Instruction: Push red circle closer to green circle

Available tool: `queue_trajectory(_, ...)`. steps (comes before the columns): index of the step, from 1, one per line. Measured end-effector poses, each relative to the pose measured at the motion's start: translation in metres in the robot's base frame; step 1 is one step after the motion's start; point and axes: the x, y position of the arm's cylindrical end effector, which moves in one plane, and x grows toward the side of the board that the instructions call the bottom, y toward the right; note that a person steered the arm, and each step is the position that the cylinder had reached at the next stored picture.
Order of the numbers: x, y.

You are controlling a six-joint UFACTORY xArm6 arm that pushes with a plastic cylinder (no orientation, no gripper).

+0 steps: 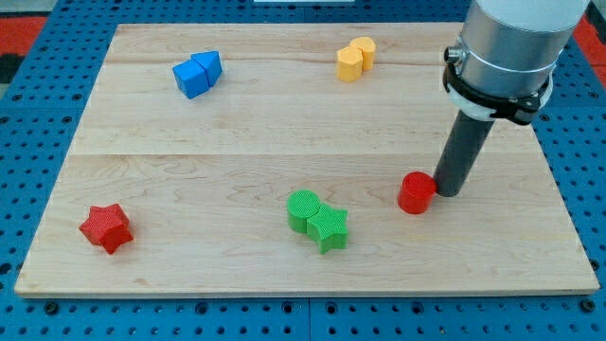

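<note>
The red circle (416, 192) lies on the wooden board right of the middle. The green circle (304, 208) lies to its left, near the view's bottom middle, touching a green star (329, 227) at its lower right. My tip (446, 191) stands just right of the red circle, touching or almost touching its right side. The dark rod rises from there toward the view's top right.
A red star (105, 227) sits at the bottom left. Two blue blocks (197, 74) sit together at the top left. Two yellow blocks (355, 59) sit together at the top middle. The board (189, 161) lies on a blue pegboard.
</note>
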Motion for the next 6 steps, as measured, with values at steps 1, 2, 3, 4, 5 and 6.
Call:
queue_trajectory(1,0.008,0.015)
queue_trajectory(2,0.012,0.005)
queue_trajectory(3,0.013,-0.033)
queue_trajectory(4,0.013,-0.078)
queue_trajectory(5,-0.007,-0.107)
queue_trajectory(6,-0.035,-0.125)
